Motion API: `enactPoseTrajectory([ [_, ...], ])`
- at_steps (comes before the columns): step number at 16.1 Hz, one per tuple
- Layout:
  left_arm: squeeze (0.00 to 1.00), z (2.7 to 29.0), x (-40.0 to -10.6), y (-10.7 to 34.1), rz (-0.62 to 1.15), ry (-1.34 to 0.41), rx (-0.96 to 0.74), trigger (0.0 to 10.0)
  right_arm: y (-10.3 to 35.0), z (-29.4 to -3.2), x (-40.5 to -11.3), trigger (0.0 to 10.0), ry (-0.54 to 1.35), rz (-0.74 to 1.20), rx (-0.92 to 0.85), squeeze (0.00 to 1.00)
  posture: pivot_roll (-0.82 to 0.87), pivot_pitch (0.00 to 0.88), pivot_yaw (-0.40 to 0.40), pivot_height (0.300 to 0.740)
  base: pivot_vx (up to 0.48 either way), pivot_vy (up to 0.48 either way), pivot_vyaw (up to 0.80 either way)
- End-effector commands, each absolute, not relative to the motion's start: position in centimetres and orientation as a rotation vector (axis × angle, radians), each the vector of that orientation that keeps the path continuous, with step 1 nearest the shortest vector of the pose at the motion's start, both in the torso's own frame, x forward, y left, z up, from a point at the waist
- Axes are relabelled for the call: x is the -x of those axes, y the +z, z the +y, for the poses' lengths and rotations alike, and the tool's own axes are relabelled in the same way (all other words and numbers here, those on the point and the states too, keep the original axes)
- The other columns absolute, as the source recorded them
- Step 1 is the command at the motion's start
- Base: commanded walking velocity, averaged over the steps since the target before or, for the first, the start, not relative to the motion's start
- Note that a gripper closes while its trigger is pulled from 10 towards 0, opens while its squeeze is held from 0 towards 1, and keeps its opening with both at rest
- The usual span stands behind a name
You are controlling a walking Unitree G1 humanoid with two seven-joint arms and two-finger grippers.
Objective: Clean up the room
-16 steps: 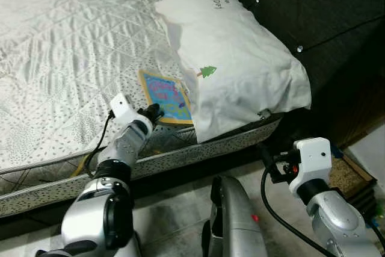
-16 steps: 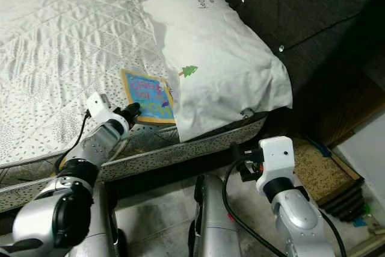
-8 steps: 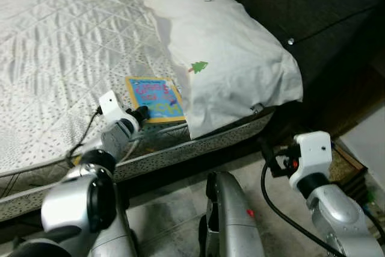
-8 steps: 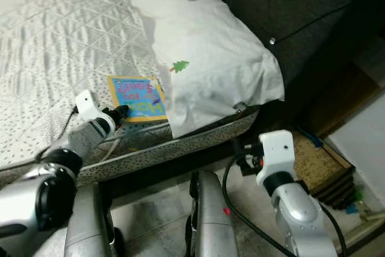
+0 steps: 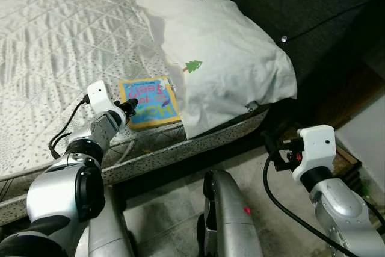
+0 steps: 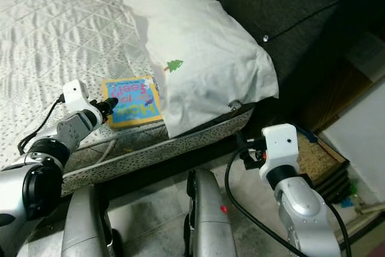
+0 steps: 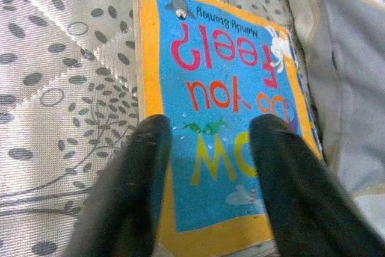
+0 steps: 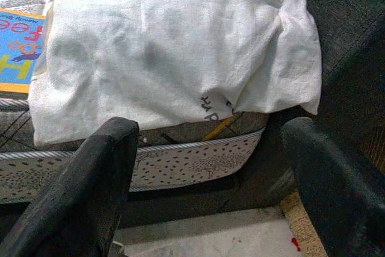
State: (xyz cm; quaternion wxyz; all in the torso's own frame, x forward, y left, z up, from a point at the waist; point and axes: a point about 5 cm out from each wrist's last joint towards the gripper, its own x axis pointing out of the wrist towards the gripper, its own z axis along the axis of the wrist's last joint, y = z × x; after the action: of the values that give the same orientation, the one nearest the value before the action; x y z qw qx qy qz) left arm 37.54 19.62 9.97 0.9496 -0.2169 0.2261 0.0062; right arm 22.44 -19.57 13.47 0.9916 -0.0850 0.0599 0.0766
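Right now the left gripper is reaching onto the mattress, its two black fingers spread apart and resting over the near edge of a children's book; they lie on the cover without pinching it. That book is a flat board book with a blue cover and an orange border, lying face up near the edge of the bed, with coloured letters across it. Just beside it, on the side towards the headboard, sits a big white pillow with a small green tree printed on it; the pillow's edge lies beside the far side of the book. Off to the other side, the right gripper hangs below the bed's edge, fingers wide apart with nothing between them, pointed at the pillow's corner and the speckled side of the mattress. Behind it, a woven mat lies on the floor by the dark padded headboard.
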Motion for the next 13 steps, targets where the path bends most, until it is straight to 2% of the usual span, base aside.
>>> enactPoseTrajectory([
  [1, 1.0, 19.5, -37.7, 10.2, 0.469, 0.006, 0.404, 10.0, 13.5, -19.8, -22.6, 10.0, 0.153, 0.121, 0.188, 0.0, -0.23, 0.115, -0.111, 0.537, 0.0, 0.0, 0.0],
  [5, 1.0, 19.5, -38.0, 10.7, 0.426, 0.028, 0.402, 10.0, 13.4, -19.4, -23.4, 10.0, 0.161, 0.113, 0.168, 0.0, -0.21, 0.099, -0.102, 0.537, 0.0, 0.0, 0.0],
  [9, 1.0, 20.4, -37.9, 11.3, 0.276, 0.049, 0.403, 10.0, 12.9, -17.6, -25.3, 10.0, 0.19, 0.107, 0.023, 0.0, -0.13, 0.066, -0.081, 0.537, 0.0, 0.0, 0.0],
  [13, 1.0, 21.8, -35.0, 11.1, 0.132, 0.107, 0.323, 10.0, 12.8, -15.2, -27.9, 10.0, 0.223, 0.077, -0.012, 0.0, 0.0, 0.013, -0.083, 0.537, 0.0, 0.0, 0.0],
])
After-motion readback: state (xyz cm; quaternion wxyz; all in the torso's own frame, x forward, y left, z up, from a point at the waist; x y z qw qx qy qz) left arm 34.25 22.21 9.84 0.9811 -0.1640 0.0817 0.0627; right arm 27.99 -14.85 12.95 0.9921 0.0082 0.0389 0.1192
